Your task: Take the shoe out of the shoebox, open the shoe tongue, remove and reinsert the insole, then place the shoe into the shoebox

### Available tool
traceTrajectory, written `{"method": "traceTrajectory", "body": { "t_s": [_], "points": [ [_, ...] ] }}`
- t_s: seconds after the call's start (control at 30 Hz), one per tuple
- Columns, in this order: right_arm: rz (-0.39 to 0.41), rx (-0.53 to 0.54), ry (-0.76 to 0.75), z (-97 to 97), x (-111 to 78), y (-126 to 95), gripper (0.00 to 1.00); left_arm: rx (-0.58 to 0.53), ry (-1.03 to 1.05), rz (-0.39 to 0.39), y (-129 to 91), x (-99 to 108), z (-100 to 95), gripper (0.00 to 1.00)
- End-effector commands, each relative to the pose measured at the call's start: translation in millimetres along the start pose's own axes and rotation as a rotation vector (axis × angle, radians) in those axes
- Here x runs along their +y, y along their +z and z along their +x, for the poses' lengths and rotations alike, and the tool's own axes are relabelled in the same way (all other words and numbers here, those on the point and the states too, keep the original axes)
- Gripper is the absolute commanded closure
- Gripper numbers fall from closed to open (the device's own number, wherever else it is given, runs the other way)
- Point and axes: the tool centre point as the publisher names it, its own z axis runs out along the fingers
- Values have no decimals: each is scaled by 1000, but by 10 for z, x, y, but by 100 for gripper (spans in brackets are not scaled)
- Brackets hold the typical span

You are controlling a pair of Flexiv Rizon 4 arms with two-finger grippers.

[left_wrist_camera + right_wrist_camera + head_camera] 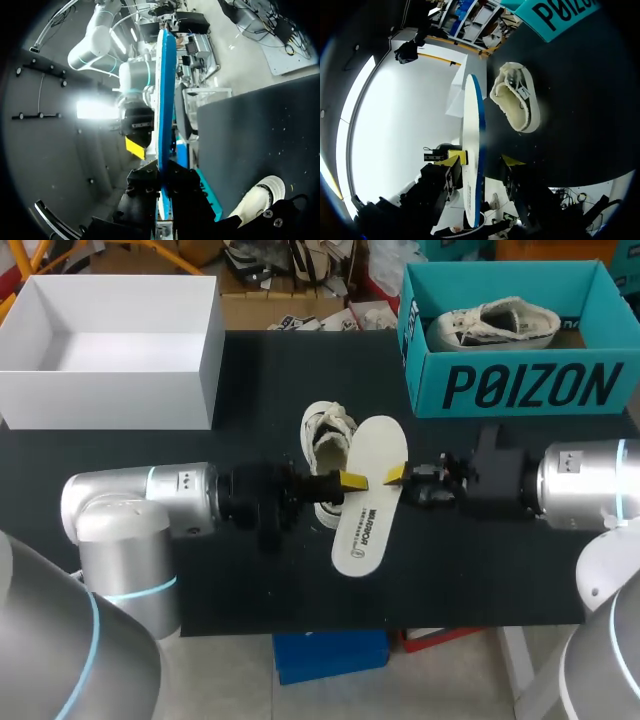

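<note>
Holding a white oval foam insole [368,512] with a blue underside: our left gripper [351,482], fingers clamped on its nine o'clock edge. The right wrist view shows our right gripper [482,161] parted, one yellow fingertip [453,160] beside the white face, the other off the blue. A cream shoe [328,435] lies at eleven; a teal cardboard shoebox [520,388] at two, on the far edge. Bare black table [480,565] at six.
</note>
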Motion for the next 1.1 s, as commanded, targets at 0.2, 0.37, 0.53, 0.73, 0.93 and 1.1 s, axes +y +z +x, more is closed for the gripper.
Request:
{"method": "traceTrajectory", "body": {
  "t_s": [0.2, 0.37, 0.53, 0.73, 0.93, 1.1],
  "points": [
    [-34, -145, 30, -108, -37, -390, 0, 227, -129, -95, -386, 44, 36, 100],
    [-71, -194, 46, -178, -82, -609, 0, 316, -195, -152, -576, 65, 181, 100],
    [-120, -249, 65, -229, -140, -808, 0, 394, -238, -186, -696, 89, 276, 100],
    [-181, -283, 79, -275, -180, -1032, 0, 454, -267, -189, -773, 96, 330, 100],
    [-228, -307, 73, -252, -172, -1231, 0, 502, -316, -164, -804, 105, 396, 100],
    [-231, -303, 71, -243, -171, -1257, 0, 540, -381, -126, -795, 111, 456, 100]
  ]
}}
